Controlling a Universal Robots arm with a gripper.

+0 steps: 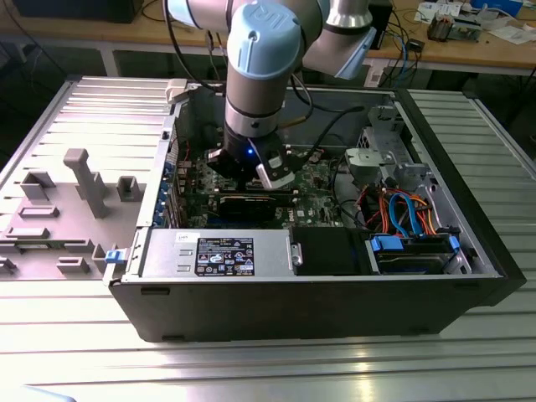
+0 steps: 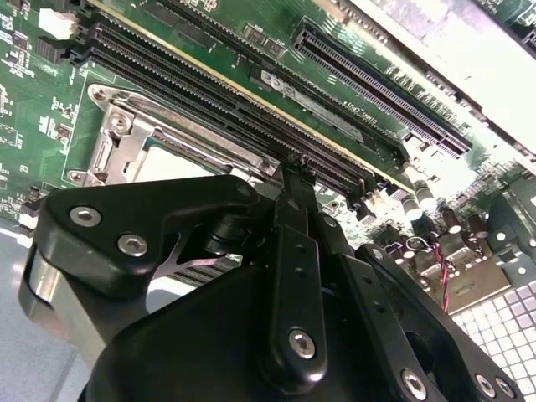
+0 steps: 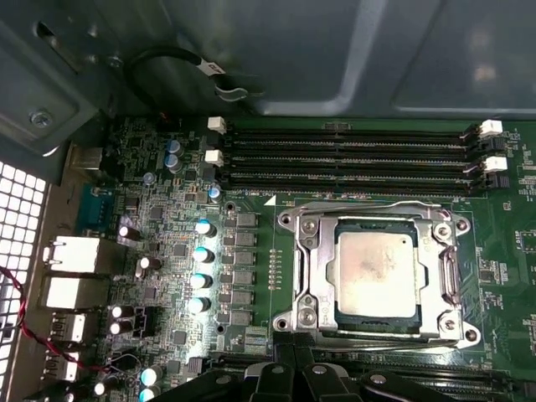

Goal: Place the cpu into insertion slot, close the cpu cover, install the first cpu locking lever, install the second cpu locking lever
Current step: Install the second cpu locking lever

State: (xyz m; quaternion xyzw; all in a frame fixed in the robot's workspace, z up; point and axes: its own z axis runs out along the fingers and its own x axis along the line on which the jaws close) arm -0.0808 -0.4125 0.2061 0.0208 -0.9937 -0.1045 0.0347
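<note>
A ribbed aluminium worktable (image 1: 469,352) is seen in the exterior view, its slats brightly lit along the near edge. A grey moulded fixture tray (image 1: 59,209) is laid on it toward the exterior view's left edge. Behind the table's far edge, a wooden bench (image 1: 469,46) strewn with cables and small parts is seen.

A robotics lab or workshop. An opened computer case (image 1: 310,251) sits on a ribbed metal bench (image 1: 251,368). Cluttered wooden desks (image 1: 469,46) stand behind.
</note>
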